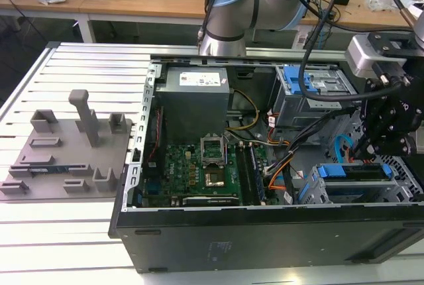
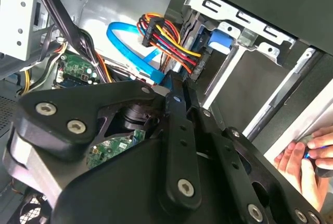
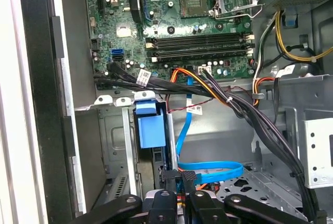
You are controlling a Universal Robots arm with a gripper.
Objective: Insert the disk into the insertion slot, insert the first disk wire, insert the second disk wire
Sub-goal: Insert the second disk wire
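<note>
— Now, where is the disk found?

— It is seated in the slot, at the lower corner of the open case on the exterior view's right. Its blue caddy is framed by the grey perforated cage.

— And how is the gripper placed?

— It is lowered into the case just beside the slot, at the disk's rear end. In both wrist views the black fingers are drawn close together, and the plug end of the blue wire is pinched between them.

— How is that wire laid?

— It is looped across the case floor in a flat curve and is led up toward the motherboard. Whether the plug is seated in the disk cannot be told.

— Is a second wire seen?

— A bundle of coloured wires, red, yellow, orange and black, is run to a black plug at the disk's rear, right next to the fingertips. Whether it is pushed fully home cannot be told either.

— What else is shown?

— A grey power supply is mounted above the motherboard, and a taller cage with a blue latch is set near the back on the exterior view's right. A grey fixture plate is laid on the table, well apart from the case. In the second wrist view a person's hand is seen outside the case wall, with something dark and blue held in it.
</note>
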